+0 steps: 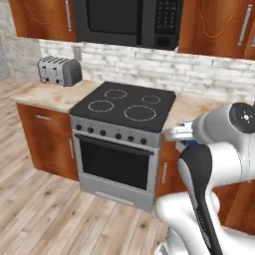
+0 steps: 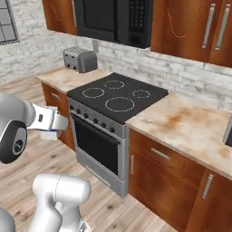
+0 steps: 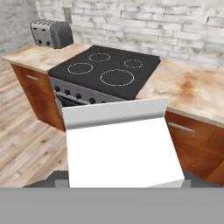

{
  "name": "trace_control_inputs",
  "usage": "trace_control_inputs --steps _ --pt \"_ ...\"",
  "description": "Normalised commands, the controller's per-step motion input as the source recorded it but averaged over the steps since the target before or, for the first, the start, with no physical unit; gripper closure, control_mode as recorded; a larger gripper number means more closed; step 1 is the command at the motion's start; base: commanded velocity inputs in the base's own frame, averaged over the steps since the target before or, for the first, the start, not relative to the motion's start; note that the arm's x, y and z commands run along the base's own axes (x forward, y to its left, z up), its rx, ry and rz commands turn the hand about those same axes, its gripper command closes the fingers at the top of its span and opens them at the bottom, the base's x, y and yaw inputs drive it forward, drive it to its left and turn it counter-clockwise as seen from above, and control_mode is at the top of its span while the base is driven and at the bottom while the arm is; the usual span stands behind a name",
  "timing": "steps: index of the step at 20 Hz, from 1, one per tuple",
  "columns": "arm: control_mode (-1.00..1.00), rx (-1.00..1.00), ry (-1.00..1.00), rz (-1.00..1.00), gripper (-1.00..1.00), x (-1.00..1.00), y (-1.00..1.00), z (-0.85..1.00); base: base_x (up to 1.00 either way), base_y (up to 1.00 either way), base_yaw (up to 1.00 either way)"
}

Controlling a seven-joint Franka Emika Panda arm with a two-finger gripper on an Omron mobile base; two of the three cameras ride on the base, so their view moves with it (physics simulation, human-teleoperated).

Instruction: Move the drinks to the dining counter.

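Note:
A white milk carton (image 3: 122,148), one of the drinks, fills the lower middle of the hand view, its folded gable top towards the stove. My gripper (image 2: 50,128) is shut on it and holds it in the air in front of the oven. In the left base view the carton (image 1: 180,133) peeks out white and blue at the end of my forearm. From the right base camera, the carton (image 2: 49,134) hangs just below the hand. My fingertips are hidden behind the carton. The dining counter is out of view.
A black-topped stove (image 1: 124,104) with a steel oven front stands straight ahead. A grey toaster (image 1: 60,70) sits on the narrow marbled counter (image 2: 190,122) backed by white brick. A microwave (image 1: 129,20) and wall cabinets hang above. Wooden floor (image 1: 40,209) lies open to the left.

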Motion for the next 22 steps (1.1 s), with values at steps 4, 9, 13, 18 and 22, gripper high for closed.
trace_control_inputs --steps 4,9,13,18,22 --pt "1.00 0.00 0.00 0.00 1.00 0.00 0.00 0.00 0.00 0.00 1.00" --pt "1.00 0.00 0.00 0.00 1.00 0.00 0.00 0.00 0.00 0.00 1.00" --pt "1.00 0.00 0.00 0.00 1.00 0.00 0.00 0.00 0.00 0.00 1.00" --pt "1.00 0.00 0.00 0.00 1.00 0.00 0.00 0.00 0.00 0.00 1.00" --pt "1.00 0.00 0.00 0.00 1.00 0.00 0.00 0.00 0.00 0.02 1.00"
